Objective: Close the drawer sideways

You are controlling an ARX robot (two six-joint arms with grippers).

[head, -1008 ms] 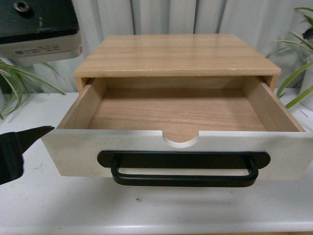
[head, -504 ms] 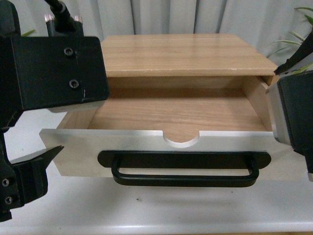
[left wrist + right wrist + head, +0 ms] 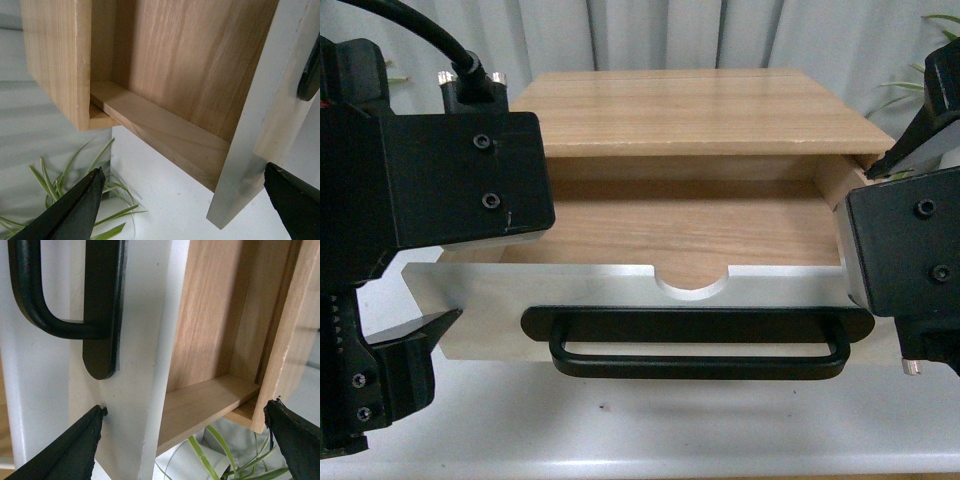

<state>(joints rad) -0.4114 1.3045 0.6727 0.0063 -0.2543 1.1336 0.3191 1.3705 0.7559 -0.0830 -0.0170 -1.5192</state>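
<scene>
- White bench carries everything. It is seen across the foreground only from the front.
- Light wood cabinet sits on the bench with its flat top mostly in sight from the front. The wrist views catch only one corner each.
- The drawer stands pulled out of the cabinet toward the robot, its wood floor exposed and its white front panel between the two arms.
- Both black arm housings are close in, the right one masking the drawer's right front corner in the front view. The right wrist view shows that hidden corner.
- Left fingers are spread wide apart. One is out past the drawer's left side wall and the other is by the front face of the panel. I cannot tell whether either touches.
- Right fingers are likewise wide apart. One tip is at the panel face just beside the handle end and the other is near the cabinet's corner.
- The black bar handle is whole from the front. The right wrist view shows only one end of it.
- The half-round notch shows in the front view alone.
- A green leaf shows beyond the drawer's right side.
</scene>
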